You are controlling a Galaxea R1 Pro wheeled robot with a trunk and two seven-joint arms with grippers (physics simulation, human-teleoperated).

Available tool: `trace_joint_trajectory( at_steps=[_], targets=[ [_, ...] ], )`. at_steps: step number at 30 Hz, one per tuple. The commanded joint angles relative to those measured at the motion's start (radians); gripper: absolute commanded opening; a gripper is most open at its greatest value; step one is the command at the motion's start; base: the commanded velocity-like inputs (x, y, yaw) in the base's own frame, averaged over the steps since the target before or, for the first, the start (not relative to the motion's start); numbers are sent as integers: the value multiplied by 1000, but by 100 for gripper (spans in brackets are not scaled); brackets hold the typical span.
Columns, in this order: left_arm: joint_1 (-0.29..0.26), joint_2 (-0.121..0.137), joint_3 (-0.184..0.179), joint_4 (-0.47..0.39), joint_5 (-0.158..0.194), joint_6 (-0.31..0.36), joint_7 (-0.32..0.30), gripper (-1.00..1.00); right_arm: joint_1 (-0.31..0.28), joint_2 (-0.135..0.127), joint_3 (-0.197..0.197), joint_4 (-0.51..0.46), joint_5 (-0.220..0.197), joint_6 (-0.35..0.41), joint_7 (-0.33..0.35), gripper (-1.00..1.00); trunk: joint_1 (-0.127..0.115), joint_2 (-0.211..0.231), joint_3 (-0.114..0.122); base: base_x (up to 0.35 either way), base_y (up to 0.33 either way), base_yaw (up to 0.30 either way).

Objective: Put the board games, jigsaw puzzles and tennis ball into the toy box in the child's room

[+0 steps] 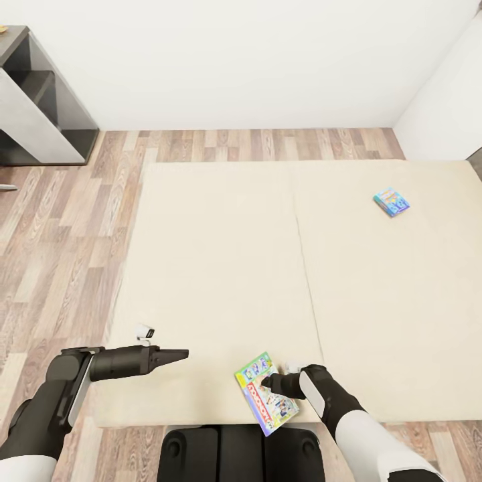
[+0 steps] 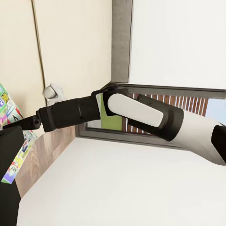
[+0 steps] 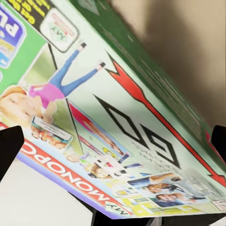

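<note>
— What do we have in front of us, biggest first?

— The low, wide bed (image 1: pixel 221 268) with its plain beige two-part mattress takes up most of the head view, a seam running down the middle. Around it we see pale wood-plank floor (image 1: pixel 60 227) and white walls. At the far left stands a dark grey shelf unit with a white slanted panel (image 1: pixel 37 110), well apart from the bed.

— And the games?

— Two. The nearer one is a flat green board game box printed with cartoon figures and a red "Monopoly" band (image 1: pixel 266 393), held up in our right gripper above the near edge of the bed. The other, a small blue and multicoloured flat box (image 1: pixel 391 202), lies on the right half of the mattress towards the far side, well apart from the first, with bare mattress between them.

— Our arms?

— The right gripper (image 1: pixel 270 383) holds the green box; in the right wrist view the box (image 3: pixel 113 117) spans the space between the two dark fingertips (image 3: pixel 9 150), so we are closed on it. The left gripper (image 1: pixel 181 355) hovers over the near-left part of the mattress, pointing towards the box, apart from it, holding nothing. Whether its jaws are parted we cannot tell.
</note>
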Motion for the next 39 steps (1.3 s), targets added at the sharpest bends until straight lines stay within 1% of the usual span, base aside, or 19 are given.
trace_joint_trajectory(
  at_steps=[1, 19, 39],
  targets=[
    [0, 0, 0, 0, -2, 11, -4, 100, 0, 0, 3, -1, -3, 4, 0, 100, 1, -1, -1, 0, 83, 0],
    [0, 0, 0, 0, -2, 11, -4, 100, 0, 0, 3, -1, -3, 4, 0, 100, 1, -1, -1, 0, 30, 0],
    [0, 0, 0, 0, -2, 11, -4, 100, 0, -1, 3, -1, -3, 4, 0, 100, 1, -1, -1, 0, 69, 0]
  ],
)
